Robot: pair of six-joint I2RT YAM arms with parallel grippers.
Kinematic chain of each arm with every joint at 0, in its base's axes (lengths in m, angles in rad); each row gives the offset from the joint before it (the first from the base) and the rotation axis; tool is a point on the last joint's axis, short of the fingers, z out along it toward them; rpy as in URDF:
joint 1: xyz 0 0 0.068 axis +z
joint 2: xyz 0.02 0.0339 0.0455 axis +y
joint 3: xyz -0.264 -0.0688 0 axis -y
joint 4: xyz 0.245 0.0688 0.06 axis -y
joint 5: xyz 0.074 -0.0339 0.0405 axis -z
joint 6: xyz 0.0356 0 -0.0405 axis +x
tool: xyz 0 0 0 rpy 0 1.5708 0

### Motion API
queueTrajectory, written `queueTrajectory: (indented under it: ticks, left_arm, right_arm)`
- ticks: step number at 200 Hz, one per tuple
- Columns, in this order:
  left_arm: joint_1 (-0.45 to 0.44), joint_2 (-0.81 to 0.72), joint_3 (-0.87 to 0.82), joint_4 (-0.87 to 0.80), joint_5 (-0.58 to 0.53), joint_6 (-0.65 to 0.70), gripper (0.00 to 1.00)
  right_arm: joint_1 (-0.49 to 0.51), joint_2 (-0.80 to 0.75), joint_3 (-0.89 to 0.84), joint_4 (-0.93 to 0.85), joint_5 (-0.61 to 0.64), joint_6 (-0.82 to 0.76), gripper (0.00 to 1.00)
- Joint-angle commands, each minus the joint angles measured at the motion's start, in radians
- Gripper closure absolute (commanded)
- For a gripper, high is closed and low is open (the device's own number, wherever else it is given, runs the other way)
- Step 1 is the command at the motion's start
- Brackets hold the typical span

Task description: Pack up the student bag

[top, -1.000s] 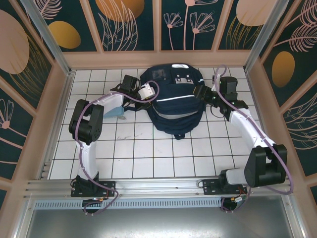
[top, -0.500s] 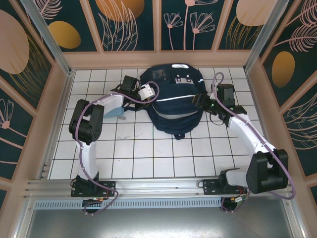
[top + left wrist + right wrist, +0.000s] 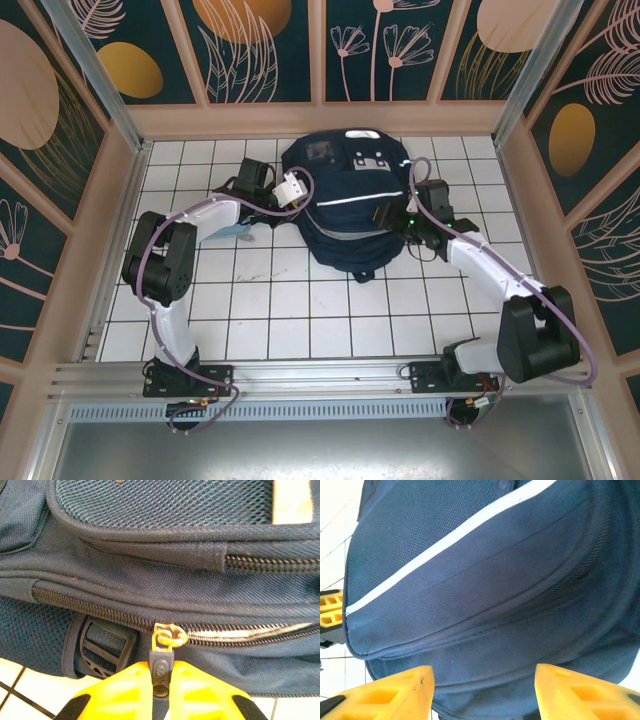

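The student bag (image 3: 350, 215), navy with a thin white stripe, lies flat at the back middle of the tiled table. My left gripper (image 3: 297, 190) is at the bag's left side. In the left wrist view its yellow fingers (image 3: 125, 690) are shut on the dark zipper pull (image 3: 161, 667), which hangs from a brass slider (image 3: 168, 636) on the bag's side zip (image 3: 90, 605). My right gripper (image 3: 387, 215) is at the bag's right side and stands open. Its fingertips (image 3: 395, 690) straddle the navy fabric (image 3: 485, 580) with a wide gap and hold nothing.
A pale blue flat thing (image 3: 238, 231) lies on the tiles under my left forearm. A black strap buckle (image 3: 102, 647) sits just left of the slider. Wooden walls (image 3: 110, 230) enclose the table left, right and back. Bare white tiles (image 3: 300, 310) stretch in front of the bag.
My left gripper has shut on the zipper pull and its elbow swung left. My right gripper moved left and nearer, onto the bag's right side, still open.
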State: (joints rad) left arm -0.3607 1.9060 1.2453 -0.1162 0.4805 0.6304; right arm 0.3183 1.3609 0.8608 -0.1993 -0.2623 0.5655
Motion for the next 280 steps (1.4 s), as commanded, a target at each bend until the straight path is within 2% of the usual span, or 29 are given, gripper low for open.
queueTrajectory:
  ticks: [1,44,67,90,110,138,205,223,235,261,280]
  left_arm:
    - [-0.005,-0.083,-0.06,0.01,0.102,-0.094,0.94]
    - [-0.074,-0.134,-0.157,0.057,0.088,-0.194,0.95]
    - [-0.082,-0.147,-0.185,0.096,0.02,-0.256,0.96]
    - [-0.093,-0.132,-0.168,0.059,0.065,-0.259,0.94]
    - [-0.137,-0.131,-0.185,0.057,0.088,-0.277,0.94]
    - [-0.188,-0.148,-0.232,0.11,0.126,-0.362,0.94]
    - [-0.279,-0.182,-0.266,0.116,0.157,-0.419,0.94]
    - [-0.292,-0.185,-0.267,0.176,0.169,-0.48,0.86]
    - [-0.292,-0.22,-0.322,0.216,0.162,-0.473,0.73]
    - [-0.285,-0.28,-0.36,0.237,0.063,-0.475,0.54]
    - [-0.27,-0.314,-0.371,0.269,-0.017,-0.545,0.48]
  right_arm:
    - [0.043,0.059,0.006,0.085,-0.008,0.06,0.44]
    - [0.068,0.162,0.041,0.164,-0.015,0.092,0.46]
    - [0.068,0.178,0.057,0.166,-0.006,0.088,0.46]
    - [0.067,0.182,0.058,0.163,0.0,0.077,0.46]
    - [0.067,0.19,0.059,0.171,-0.01,0.077,0.47]
    - [0.067,0.19,0.06,0.179,-0.012,0.08,0.47]
    - [0.067,0.196,0.087,0.167,-0.004,0.066,0.47]
    - [0.067,0.176,0.082,0.163,0.009,0.066,0.47]
    - [0.066,0.148,0.073,0.164,0.017,0.068,0.47]
    - [0.069,0.091,0.055,0.135,0.026,0.058,0.46]
    - [0.088,0.055,0.043,0.099,0.051,0.065,0.46]
